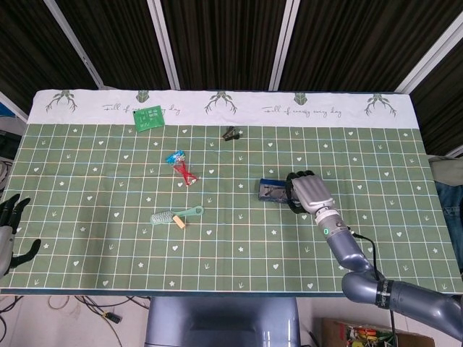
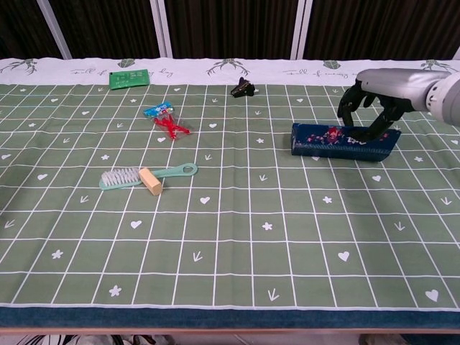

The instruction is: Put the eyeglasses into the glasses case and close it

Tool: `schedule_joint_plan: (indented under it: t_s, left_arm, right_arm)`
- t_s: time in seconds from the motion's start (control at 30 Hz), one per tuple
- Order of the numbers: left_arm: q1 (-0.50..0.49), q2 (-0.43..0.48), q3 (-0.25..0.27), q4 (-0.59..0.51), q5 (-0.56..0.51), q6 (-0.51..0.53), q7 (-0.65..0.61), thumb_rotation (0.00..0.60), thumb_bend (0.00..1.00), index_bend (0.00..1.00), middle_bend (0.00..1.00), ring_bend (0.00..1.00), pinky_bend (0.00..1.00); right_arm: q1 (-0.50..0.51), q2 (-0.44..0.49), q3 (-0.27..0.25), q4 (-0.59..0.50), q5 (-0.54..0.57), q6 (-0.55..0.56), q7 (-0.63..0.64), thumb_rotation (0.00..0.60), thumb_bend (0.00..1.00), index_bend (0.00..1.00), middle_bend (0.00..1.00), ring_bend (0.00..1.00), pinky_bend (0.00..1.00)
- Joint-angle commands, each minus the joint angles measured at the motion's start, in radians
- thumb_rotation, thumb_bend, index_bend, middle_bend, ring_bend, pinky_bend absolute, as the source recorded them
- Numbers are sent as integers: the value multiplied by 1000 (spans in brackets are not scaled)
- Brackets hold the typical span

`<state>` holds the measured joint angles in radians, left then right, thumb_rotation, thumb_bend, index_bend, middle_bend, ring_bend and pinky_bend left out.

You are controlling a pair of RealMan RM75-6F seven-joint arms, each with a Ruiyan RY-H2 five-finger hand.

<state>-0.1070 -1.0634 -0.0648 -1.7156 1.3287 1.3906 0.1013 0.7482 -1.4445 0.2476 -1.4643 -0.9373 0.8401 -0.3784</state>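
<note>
The glasses case (image 2: 338, 141) is dark blue with a flower print and lies on the green cloth with its lid partly raised; in the head view the glasses case (image 1: 273, 190) shows right of centre. My right hand (image 2: 375, 97) arches over its right part, fingers curled down around the case and touching it; from above, the right hand (image 1: 308, 192) covers that end. Eyeglasses show inside the case in the head view. My left hand (image 1: 10, 230) hangs off the table's left edge with its fingers apart, holding nothing.
A teal brush (image 2: 144, 175) with a wooden block lies left of centre. A red and blue toy (image 2: 167, 119), a green card (image 2: 129, 77) and a small black object (image 2: 243, 88) sit further back. The table's front edge (image 2: 230, 316) runs across the bottom.
</note>
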Motion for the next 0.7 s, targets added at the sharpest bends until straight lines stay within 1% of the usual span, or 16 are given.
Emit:
schedule_joint_plan:
  t_s: [0.03, 0.27, 0.7]
  left_arm:
    - [0, 0, 0, 0, 1, 0, 0, 600, 322, 63, 0, 0, 0]
    - [0, 1, 0, 1, 1, 0, -2, 600, 322, 63, 0, 0, 0]
    - [1, 1, -1, 0, -2, 1, -1, 600, 322, 62, 0, 0, 0]
  right_arm:
    - [15, 3, 9, -7, 25, -2, -13, 600, 540, 680, 277, 245, 212]
    - [51, 0, 15, 13, 93, -19, -46, 600, 541, 689, 246, 232, 211]
    - [117, -22, 16, 105, 204, -69, -74, 600, 541, 701, 237, 228, 212]
